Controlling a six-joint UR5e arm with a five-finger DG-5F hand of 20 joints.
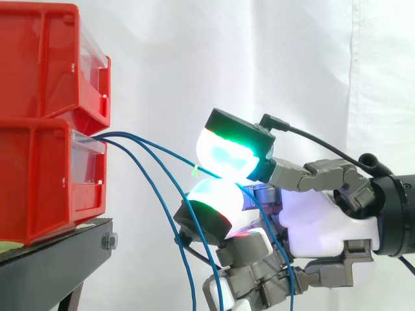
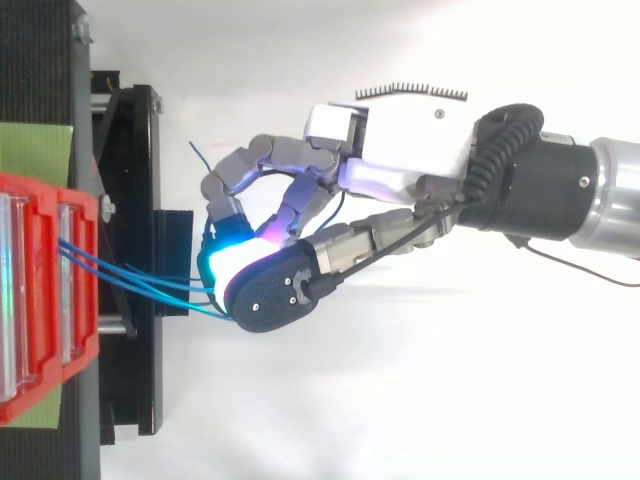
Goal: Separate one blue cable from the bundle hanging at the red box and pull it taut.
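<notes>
Several thin blue cables come out between the two stacked red bins at the left. One blue cable runs almost straight to the right and passes between two glowing green-cyan fingertips of my hand, which pinch it. A small green tag sits on that cable just before the pads. The other blue cables droop down in front of the hand's lower, curled fingers. From above, the hand reaches left toward the bins, with the cables spanning the gap.
The bins rest on a black stand whose edge juts out under the cables. A white curtain hangs behind. The arm enters from the right.
</notes>
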